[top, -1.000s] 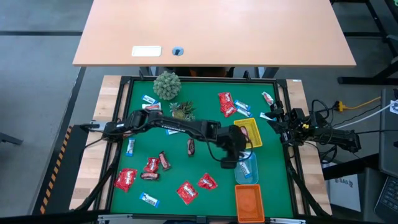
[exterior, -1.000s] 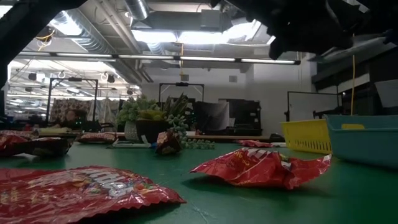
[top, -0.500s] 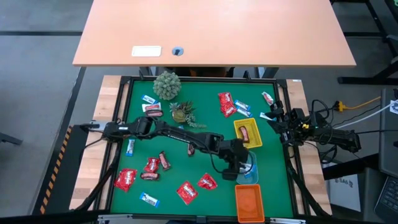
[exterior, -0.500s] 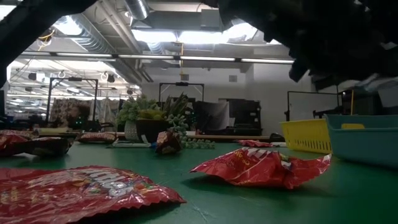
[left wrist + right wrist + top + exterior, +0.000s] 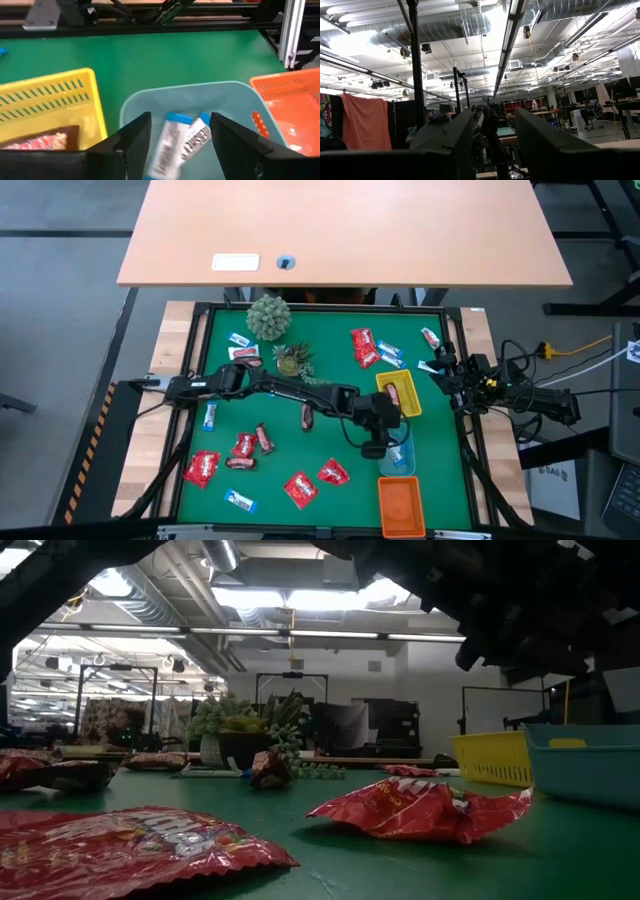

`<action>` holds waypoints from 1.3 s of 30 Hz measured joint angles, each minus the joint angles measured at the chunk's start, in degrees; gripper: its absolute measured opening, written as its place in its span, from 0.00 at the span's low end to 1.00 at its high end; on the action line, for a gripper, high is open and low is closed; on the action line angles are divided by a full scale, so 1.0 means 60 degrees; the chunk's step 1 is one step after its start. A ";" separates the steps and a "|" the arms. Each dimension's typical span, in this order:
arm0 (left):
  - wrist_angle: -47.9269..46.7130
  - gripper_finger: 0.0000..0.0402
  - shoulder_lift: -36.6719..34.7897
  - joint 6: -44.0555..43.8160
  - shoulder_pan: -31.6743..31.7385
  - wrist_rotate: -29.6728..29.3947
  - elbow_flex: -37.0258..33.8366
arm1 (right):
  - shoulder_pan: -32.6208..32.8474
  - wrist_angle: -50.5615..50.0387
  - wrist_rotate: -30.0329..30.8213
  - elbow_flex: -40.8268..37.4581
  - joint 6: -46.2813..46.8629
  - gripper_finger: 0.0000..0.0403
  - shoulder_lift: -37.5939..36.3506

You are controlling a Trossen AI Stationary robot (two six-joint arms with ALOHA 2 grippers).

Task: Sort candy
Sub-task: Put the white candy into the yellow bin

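My left gripper [image 5: 385, 440] hangs open over the blue tray [image 5: 399, 454], its fingers [image 5: 131, 137] standing on either side of two blue-and-white candies [image 5: 182, 142] that lie in the tray; one of them is blurred. Red packets [image 5: 365, 347] [image 5: 202, 468], maroon mini bars [image 5: 264, 438] and blue-and-white wrappers [image 5: 240, 501] lie scattered on the green mat. A red-brown candy [image 5: 45, 140] lies in the yellow tray [image 5: 398, 393]. My right gripper [image 5: 440, 368] waits at the mat's right edge, open, pointing up into the room [image 5: 492, 145].
An orange tray [image 5: 400, 502] stands just nearer than the blue one, the yellow tray just beyond it. Two small green plants [image 5: 268, 315] [image 5: 293, 358] stand at the far left of the mat. Black rails [image 5: 470, 460] frame the mat.
My left gripper has gone from beside the yellow tray toward the table's near edge and down, and now hangs over the blue tray.
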 joint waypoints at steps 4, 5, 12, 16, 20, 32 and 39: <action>-0.0591 0.49 -0.0076 0.0700 0.0053 -0.0123 0.0484 | 0.0000 0.0228 0.0072 0.0007 -0.0012 0.37 0.0002; -0.0813 0.48 -0.0087 0.0875 0.0067 -0.0229 0.0763 | 0.0000 0.0182 0.0265 0.0076 -0.0021 0.37 0.0000; -0.2810 0.43 -0.0771 0.2451 0.0374 -0.0517 0.2035 | 0.0000 -0.1905 0.2008 0.1468 -0.0662 0.37 0.0208; -0.3192 0.41 -0.1381 0.2373 0.0815 -0.0261 0.2001 | 0.0000 -0.3930 0.2883 0.2767 -0.1061 0.37 0.0837; -0.3587 0.40 -0.1910 0.2377 0.1446 0.0347 0.2012 | 0.0000 -0.5706 0.3738 0.3988 -0.1064 0.37 0.1853; -0.5739 0.39 -0.2233 0.3345 0.2995 0.3218 0.1793 | -0.0004 -0.7957 0.4625 0.5655 -0.0633 0.37 0.5005; -0.5258 0.39 -0.2277 0.3391 0.3475 0.4043 -0.0048 | -0.0031 -0.9234 0.5819 0.6026 -0.0235 0.37 0.6084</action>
